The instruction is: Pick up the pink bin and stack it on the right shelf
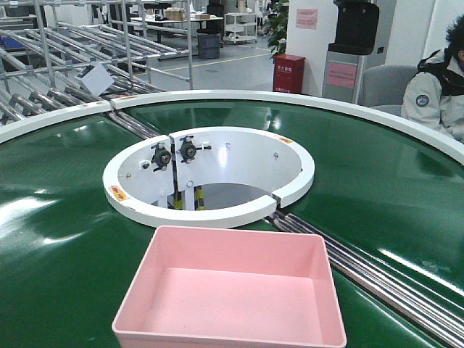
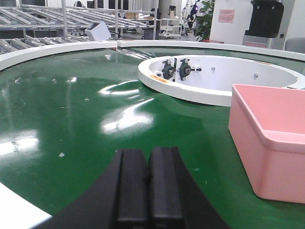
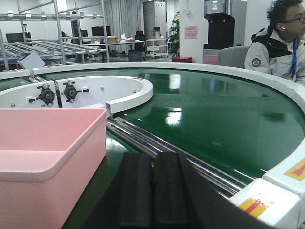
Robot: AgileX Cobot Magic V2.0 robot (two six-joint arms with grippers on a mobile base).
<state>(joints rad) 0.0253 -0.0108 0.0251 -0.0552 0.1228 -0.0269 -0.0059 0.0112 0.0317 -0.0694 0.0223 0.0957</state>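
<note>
The left tool (image 2: 148,188) and right tool (image 3: 153,188) sat pressed together beside the untouched pink bin (image 1: 230,293); the approach had not yet begun, and they needed spreading next.

The pink bin (image 1: 232,301), shallow and rectangular with flared walls and rounded corners, is set upright and empty on the round green bench (image 1: 65,239), just before its white inner ring (image 1: 210,214).
</note>
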